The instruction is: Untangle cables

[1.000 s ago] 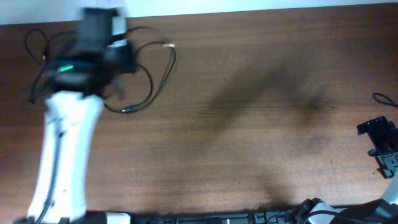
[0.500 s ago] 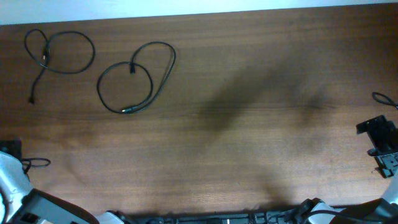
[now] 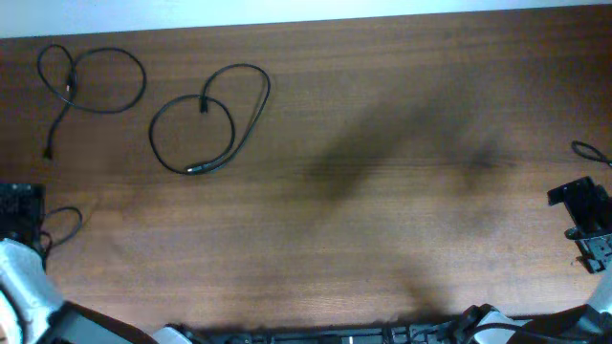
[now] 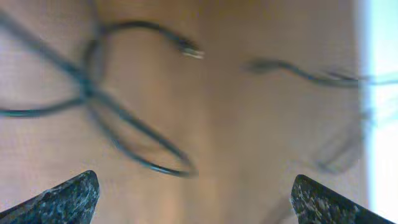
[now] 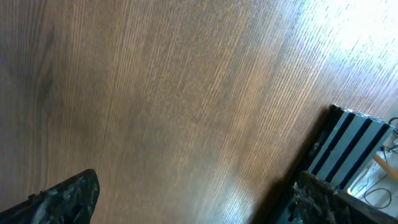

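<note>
So the left gripper (image 3: 21, 203) sits at the left edge of the table (image 3: 382, 239), and both clearly visible cables lie beyond it, toward the far edge. Nearest is the single-loop cable (image 3: 94, 81): one round loop with a tail that drops back toward the gripper, so the tail tip (image 3: 48, 153) is the closest bit to grab. Just right of it, near but not touching, is the double-loop cable (image 3: 206, 119), stretched on a diagonal from near-left to far-right. The two look fully apart from each other and each only crosses over itself, so I'd guess the sorting is mostly done.

The left jaws are spread wide with nothing between them. The wrist view is blurry, but it shows cord loops out ahead of the fingertips (image 4: 74, 196), none touching. The right gripper (image 3: 585, 222) is at the opposite edge, well apart from both cables. It's also wide open and empty over bare wood, next to a striped black block (image 5: 348, 149). So imo any next grab is the left arm's job.

There's a small dark loop (image 3: 65, 222) just beside the left gripper, and I can't tell if it's a third cable or the arm's own wiring. Same goes for the thin wire (image 3: 591, 150) by the right gripper. Nothing sits between the left gripper and the two cables.
</note>
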